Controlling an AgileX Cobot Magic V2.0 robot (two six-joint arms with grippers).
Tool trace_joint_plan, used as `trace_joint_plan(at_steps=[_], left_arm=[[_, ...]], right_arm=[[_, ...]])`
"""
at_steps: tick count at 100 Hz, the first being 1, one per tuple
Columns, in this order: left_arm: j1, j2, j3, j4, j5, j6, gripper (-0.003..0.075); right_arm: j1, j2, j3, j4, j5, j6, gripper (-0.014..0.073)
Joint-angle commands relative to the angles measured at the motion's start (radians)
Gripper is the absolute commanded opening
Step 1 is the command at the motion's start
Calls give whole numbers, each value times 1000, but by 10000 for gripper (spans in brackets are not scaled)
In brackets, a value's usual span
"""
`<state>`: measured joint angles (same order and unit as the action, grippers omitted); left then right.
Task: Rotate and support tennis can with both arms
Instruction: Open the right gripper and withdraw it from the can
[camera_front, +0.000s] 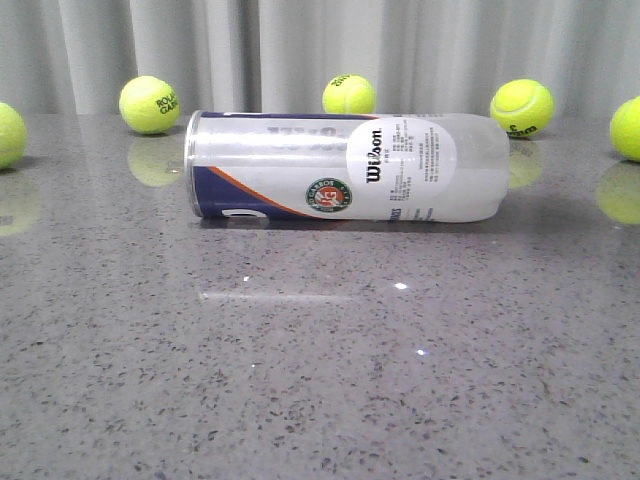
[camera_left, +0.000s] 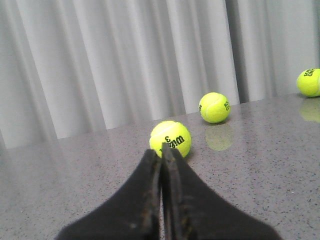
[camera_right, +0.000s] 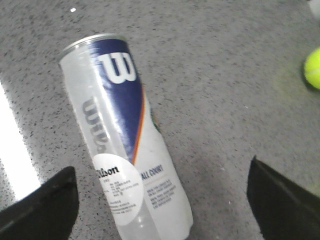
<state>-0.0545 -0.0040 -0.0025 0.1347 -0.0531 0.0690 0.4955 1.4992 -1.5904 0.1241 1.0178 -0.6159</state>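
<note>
On the grey speckled table (camera_front: 320, 380) I see the tennis can (camera_front: 345, 166) lying on its side, silver rim toward my left arm's side; through the right wrist camera it lies below and between the right gripper (camera_right: 160, 200) fingers, which are spread wide and touch nothing; the left gripper (camera_left: 161, 165) is pressed closed and empty, pointing at a tennis ball (camera_left: 170, 138) well away from the can; more balls line the back edge before a pale curtain (camera_front: 420, 45).
</note>
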Motion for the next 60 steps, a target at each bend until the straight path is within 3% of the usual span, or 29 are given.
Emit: trace_joint_plan(at_steps=[1,18,37,60], left_arm=[[-10,-38,46,-2,-73,-12,-21],[-10,-38,46,-2,-73,-12,-21],[-10,-38,46,-2,-73,-12,-21],[-10,-38,46,-2,-73,-12,-21]], right_arm=[[-55,-77,-34,-15,-43,110,646],[-227,-138,-29,-15,6,247,646],[-388,-237,53,-14,-29,273,646],[-448,-437,306,-12,-158,285,646]])
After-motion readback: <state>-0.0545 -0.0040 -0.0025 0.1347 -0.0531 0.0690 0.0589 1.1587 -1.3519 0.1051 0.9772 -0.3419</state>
